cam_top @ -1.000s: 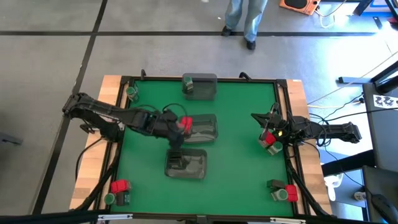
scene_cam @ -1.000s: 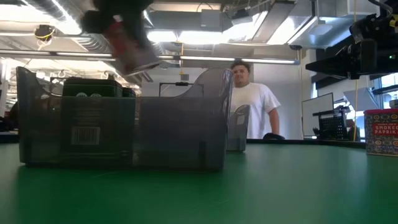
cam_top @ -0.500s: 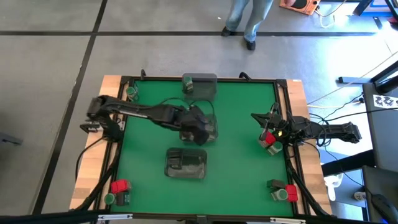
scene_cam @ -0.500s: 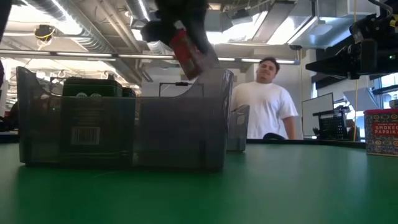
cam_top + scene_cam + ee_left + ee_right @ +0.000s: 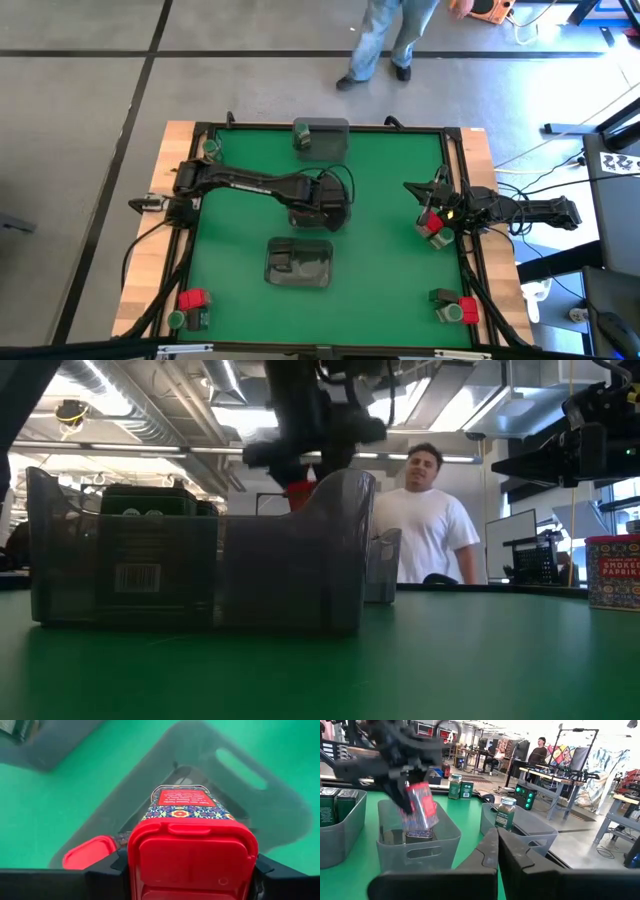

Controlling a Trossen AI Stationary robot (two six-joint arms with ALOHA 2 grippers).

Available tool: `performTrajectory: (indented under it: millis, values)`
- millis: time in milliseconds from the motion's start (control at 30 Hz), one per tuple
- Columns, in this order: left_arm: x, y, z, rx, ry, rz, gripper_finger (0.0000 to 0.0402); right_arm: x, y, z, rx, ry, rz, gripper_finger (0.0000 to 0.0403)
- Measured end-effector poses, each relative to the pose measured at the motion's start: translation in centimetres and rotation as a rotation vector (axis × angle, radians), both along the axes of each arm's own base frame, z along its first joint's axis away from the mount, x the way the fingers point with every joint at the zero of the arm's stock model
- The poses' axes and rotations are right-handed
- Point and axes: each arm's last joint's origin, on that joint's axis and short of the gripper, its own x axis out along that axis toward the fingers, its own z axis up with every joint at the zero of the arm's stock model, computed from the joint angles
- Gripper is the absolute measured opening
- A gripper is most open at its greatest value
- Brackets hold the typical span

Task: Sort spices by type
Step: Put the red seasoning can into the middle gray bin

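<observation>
Sorting partway: our left gripper (image 5: 192, 885) grips a red tin (image 5: 192, 845) above the middle tray (image 5: 340, 215); corner spices (image 5: 190, 308) remain.

The left arm reaches out over the middle of the tabletop, its left gripper (image 5: 330, 205) clamped on a load. The right gripper (image 5: 436, 222) waits closed by the right edge.

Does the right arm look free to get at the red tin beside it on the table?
Probably yes: the red tin stands in the open right beside the shut right pincer, with nothing between them, though the pincer must open first.
</observation>
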Motion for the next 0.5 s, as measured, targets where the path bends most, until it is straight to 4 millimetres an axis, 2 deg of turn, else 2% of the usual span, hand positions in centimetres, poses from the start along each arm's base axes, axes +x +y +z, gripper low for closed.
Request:
performTrajectory:
  millis: [233,500]
  values:
    - [0.7,0.5,-2.8,-0.015,0.055,0.061,0.0203,0.0,0.0,0.0,0.001,0.001,0.0,0.0005]
    - [0.7,0.5,-3.5,-0.027,0.097,0.046,0.0211,0.0,0.0,0.0,0.001,0.002,0.0,0.0005]
